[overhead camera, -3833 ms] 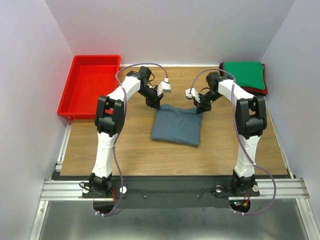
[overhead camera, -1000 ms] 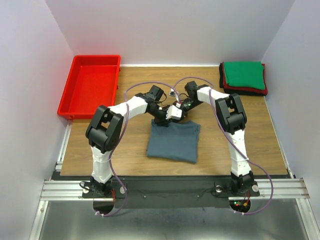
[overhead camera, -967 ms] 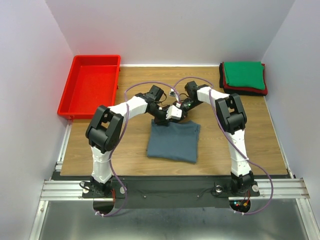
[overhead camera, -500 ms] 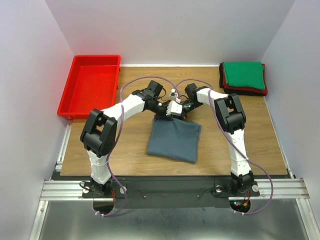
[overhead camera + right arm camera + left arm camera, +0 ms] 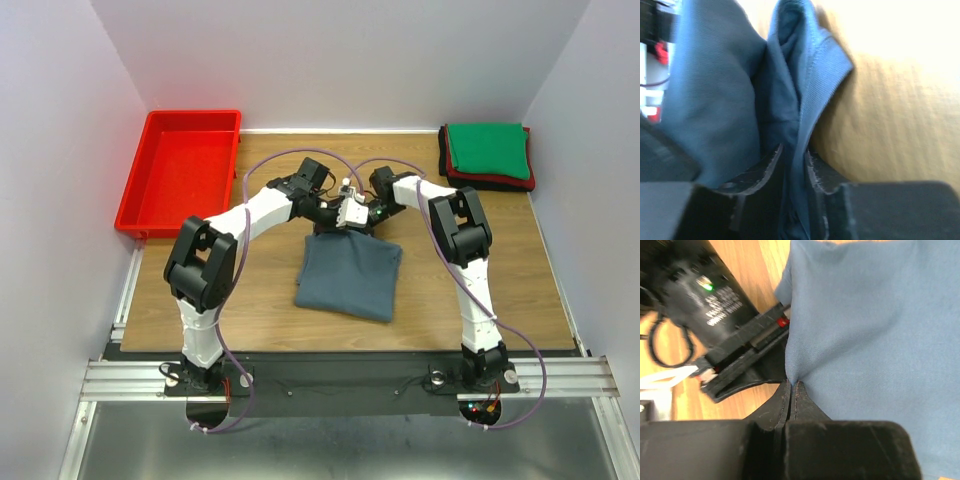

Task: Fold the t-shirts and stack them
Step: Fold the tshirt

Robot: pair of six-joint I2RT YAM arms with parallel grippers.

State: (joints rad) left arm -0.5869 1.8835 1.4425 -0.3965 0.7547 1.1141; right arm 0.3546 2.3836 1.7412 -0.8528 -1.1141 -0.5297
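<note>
Over on the far left the red tray (image 5: 180, 175) sits at the table's (image 5: 250, 290) far left corner. Moving in towards the middle, the left arm reaches across from its base and its left tool (image 5: 334, 220) comes down at the far edge of the blue shirt (image 5: 350, 275), which lies folded on the wood near the centre, its near edge flat and its far edge gathered up. From the left wrist you can see the left tool (image 5: 791, 385) pressed fully together, with a small pinch of the blue shirt (image 5: 865, 340) caught between the tips and the cloth creasing away from that spot. Right beside it, almost touching, the right tool (image 5: 358, 217) meets the same far edge from the other side. Its own camera shows the right tool (image 5: 795, 150) opening to a narrow slit with a doubled, stitched edge of the blue shirt (image 5: 715, 90) lying loose in it, bare wood to the right. At the far right corner, well apart from both arms, the green shirt (image 5: 487, 148) lies folded on top of others, red and black showing at their edges.
</note>
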